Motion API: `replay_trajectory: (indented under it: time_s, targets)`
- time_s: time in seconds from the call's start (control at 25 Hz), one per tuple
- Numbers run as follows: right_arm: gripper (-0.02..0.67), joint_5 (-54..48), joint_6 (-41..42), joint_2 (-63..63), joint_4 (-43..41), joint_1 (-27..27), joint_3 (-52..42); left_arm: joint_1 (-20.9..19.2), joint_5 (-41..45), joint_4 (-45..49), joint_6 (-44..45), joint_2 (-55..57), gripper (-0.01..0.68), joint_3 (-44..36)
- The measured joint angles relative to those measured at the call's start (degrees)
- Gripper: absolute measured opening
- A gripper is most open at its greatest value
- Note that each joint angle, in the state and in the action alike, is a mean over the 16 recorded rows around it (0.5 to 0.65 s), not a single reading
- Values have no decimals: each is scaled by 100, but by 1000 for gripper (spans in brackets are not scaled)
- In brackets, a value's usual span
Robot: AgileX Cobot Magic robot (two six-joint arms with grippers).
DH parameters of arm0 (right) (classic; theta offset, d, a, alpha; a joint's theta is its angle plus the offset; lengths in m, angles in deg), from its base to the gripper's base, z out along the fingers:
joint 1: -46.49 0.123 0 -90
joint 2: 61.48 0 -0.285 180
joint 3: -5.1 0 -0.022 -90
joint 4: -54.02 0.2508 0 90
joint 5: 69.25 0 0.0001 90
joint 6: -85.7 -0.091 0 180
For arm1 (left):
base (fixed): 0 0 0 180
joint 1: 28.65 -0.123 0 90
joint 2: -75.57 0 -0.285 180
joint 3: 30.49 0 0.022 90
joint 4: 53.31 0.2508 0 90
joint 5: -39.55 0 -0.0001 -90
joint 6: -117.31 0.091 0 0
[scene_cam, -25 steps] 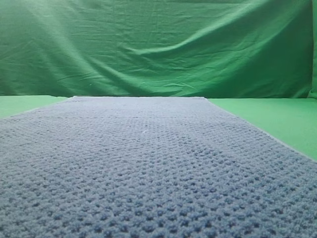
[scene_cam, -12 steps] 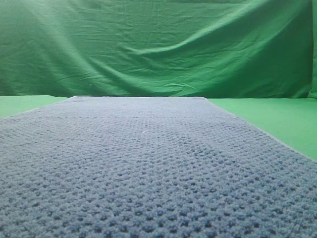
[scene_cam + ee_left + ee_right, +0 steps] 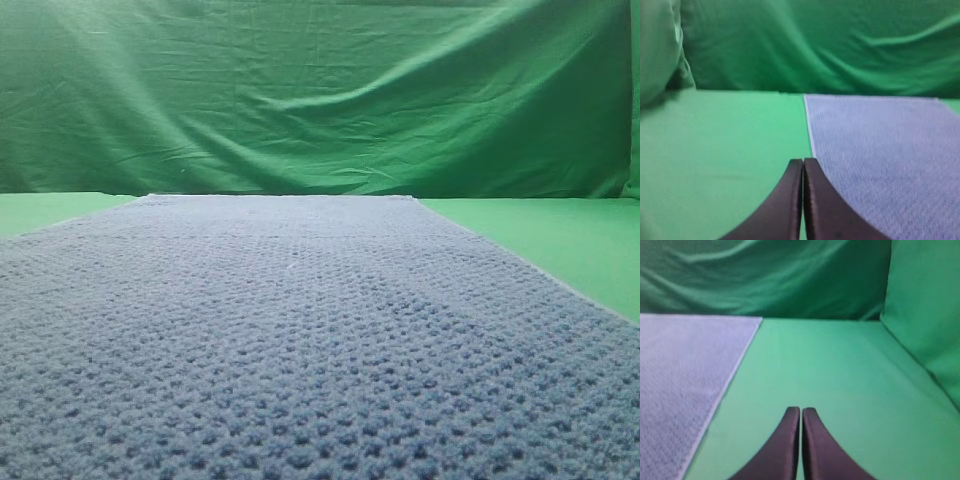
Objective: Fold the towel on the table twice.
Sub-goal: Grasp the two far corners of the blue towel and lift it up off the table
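The blue-grey waffle-knit towel (image 3: 300, 330) lies flat and unfolded on the green table (image 3: 560, 240), filling most of the exterior high view; neither gripper shows there. In the left wrist view my left gripper (image 3: 803, 161) is shut and empty, its tips hovering just left of the towel's (image 3: 880, 150) left edge over the bare table (image 3: 715, 150). Over in the right wrist view, my right gripper (image 3: 801, 410) is likewise shut and holds nothing, above the bare table (image 3: 840, 370) to the right of the towel's (image 3: 685, 370) right edge.
A wrinkled green backdrop cloth (image 3: 320, 90) hangs behind the table. It also rises at the far left (image 3: 660, 45) and far right (image 3: 925, 305) sides. Strips of table surface flank the towel on both sides.
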Motion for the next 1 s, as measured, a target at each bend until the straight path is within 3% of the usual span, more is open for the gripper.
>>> replay_trajectory:
  time_s: [0.28, 0.72, 1.0]
  targets:
    - [0, 337, -13, 97, 128, 0, 325, 0, -463, -105, -271, 44, 0, 236]
    - [0, -813, -24, 1358, 321, 2, 1640, 0, 940, -235, -635, 843, 0, 1427]
    - [0, -959, -17, 2186, 393, 24, 2108, 0, 1272, -240, -646, 1340, 0, 1933]
